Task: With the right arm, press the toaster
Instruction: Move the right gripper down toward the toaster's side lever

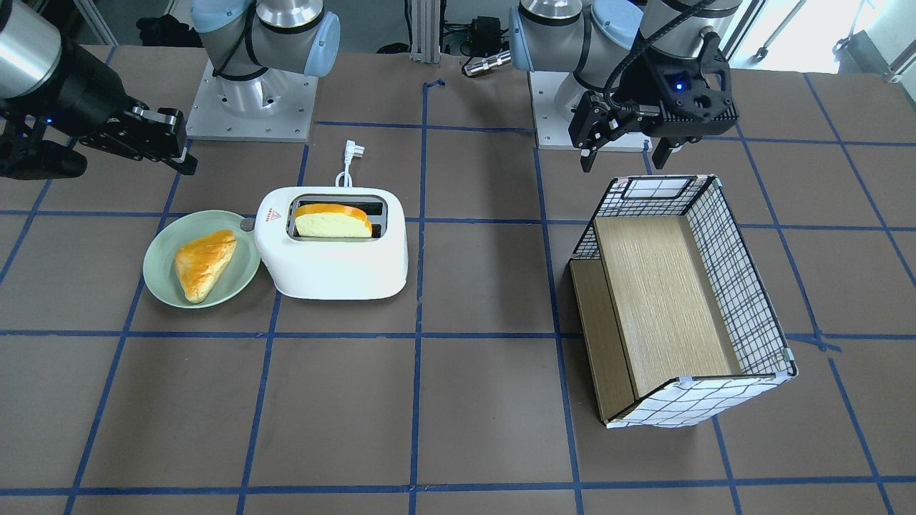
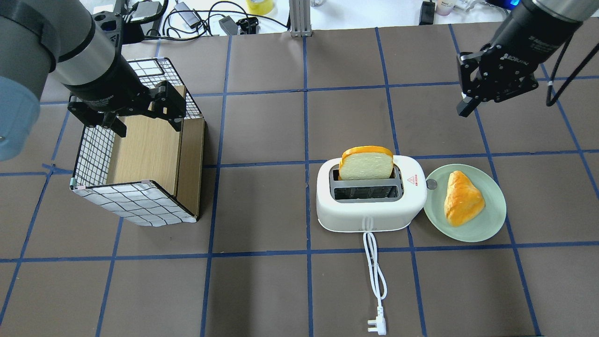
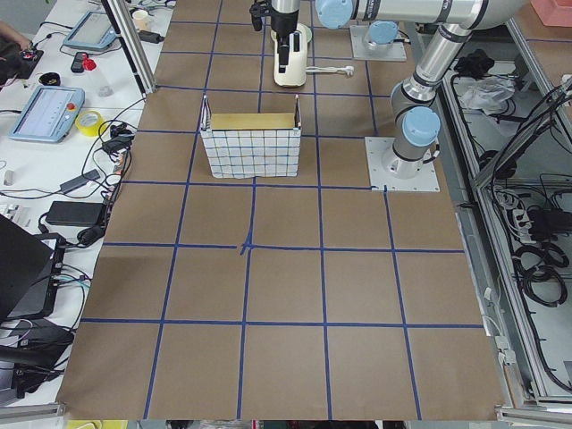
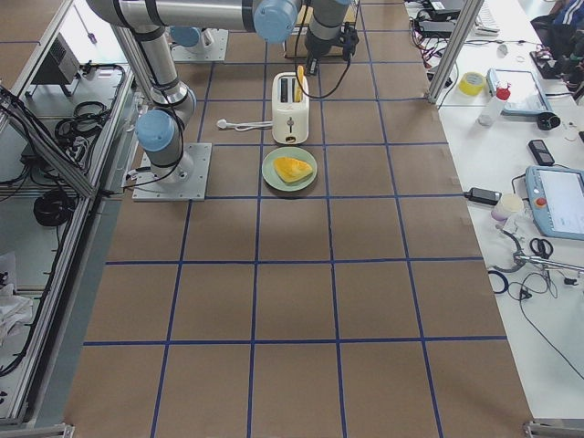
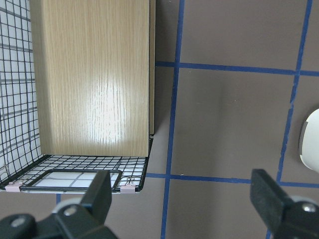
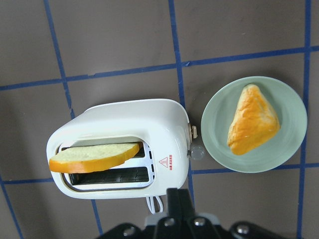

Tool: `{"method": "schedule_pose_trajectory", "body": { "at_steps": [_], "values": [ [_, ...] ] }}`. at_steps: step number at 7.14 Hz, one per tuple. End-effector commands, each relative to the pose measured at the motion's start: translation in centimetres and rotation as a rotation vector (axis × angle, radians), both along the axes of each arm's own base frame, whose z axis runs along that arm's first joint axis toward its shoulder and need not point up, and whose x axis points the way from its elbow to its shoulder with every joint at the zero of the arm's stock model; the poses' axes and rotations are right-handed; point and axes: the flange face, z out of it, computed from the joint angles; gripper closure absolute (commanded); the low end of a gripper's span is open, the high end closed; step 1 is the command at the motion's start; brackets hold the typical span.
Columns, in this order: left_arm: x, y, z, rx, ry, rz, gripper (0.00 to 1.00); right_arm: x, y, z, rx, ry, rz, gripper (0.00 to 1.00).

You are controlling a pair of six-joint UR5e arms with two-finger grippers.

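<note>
The white toaster (image 2: 369, 206) stands mid-table with a bread slice (image 2: 366, 164) upright in its far slot. It also shows in the front view (image 1: 333, 261) and the right wrist view (image 6: 119, 124). Its small grey lever knob (image 2: 431, 185) is on the end next to the plate. My right gripper (image 2: 462, 110) is shut and empty. It hangs in the air beyond the plate, well apart from the toaster, and shows at the front view's left (image 1: 187, 164). My left gripper (image 2: 147, 124) is open and empty above the basket.
A green plate (image 2: 496, 224) with a pastry (image 2: 463, 203) lies against the toaster's lever end. A wire-grid basket with a wooden box (image 2: 140, 150) inside stands on the left. The toaster's white cord and plug (image 2: 376, 325) trail toward the robot.
</note>
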Motion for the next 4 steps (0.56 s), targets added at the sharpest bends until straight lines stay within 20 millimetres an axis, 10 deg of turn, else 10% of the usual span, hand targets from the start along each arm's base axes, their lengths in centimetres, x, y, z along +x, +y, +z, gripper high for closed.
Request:
{"method": "schedule_pose_trajectory", "body": {
  "at_steps": [1, 4],
  "values": [
    [0.0, 0.0, 0.0, 0.0, 0.0, 0.0, 0.0, -3.7, 1.2, -5.3, -0.023, -0.274, 0.081, 1.0],
    [0.0, 0.0, 0.0, 0.0, 0.0, 0.0, 0.0, -8.0, 3.3, -14.8, -0.083, -0.516, 0.108, 1.0]
  ]
}}
